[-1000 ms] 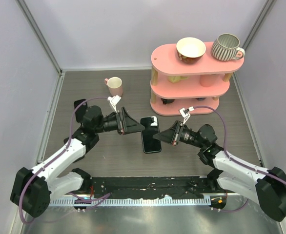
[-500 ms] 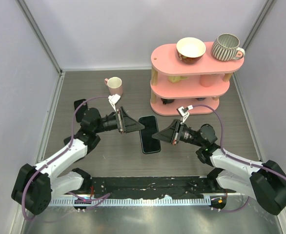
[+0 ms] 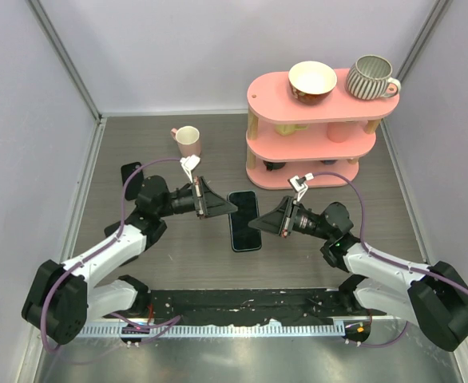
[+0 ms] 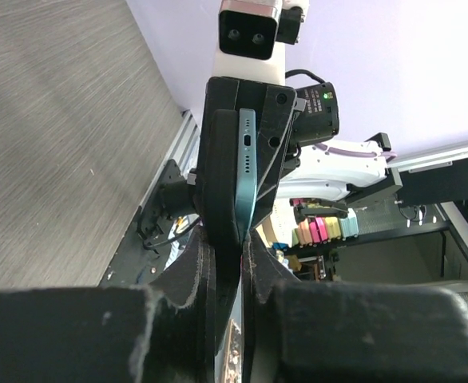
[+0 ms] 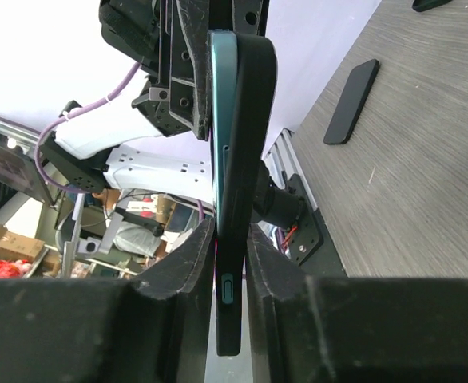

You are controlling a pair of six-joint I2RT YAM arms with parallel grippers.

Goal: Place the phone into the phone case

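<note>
where the two arms meet over the middle of the table (image 3: 186, 259), we see the phone (image 3: 245, 222) held level between them, its glossy dark screen turned up. the left gripper (image 3: 228, 207) comes in at the phone's upper left corner and the right gripper (image 3: 256, 225) at its right edge. from above the phone case is hidden under the phone. the left wrist view shows both things edge on: the phone (image 4: 247, 159) is a teal rim with a port and a row of small holes, and the phone case (image 4: 218, 175) is a matte black shell pressed against it on the table's side, apart from the table. there the left gripper (image 4: 228, 255) is clenched, one finger on the case and one on the phone. in the right wrist view the case (image 5: 248, 120) curls over the far end of the phone's teal edge (image 5: 220, 159), and the right gripper (image 5: 230, 239) is likewise clamped on the pair. we cannot tell whether the phone is seated all the way round. a flat black slab (image 5: 351, 102) lies on the table beyond. a pink cup (image 3: 188, 140) stands behind the left arm, and a pink shelf (image 3: 266, 92) at the back right carries a bowl (image 3: 312, 80) and a striped mug (image 3: 371, 77).
</note>
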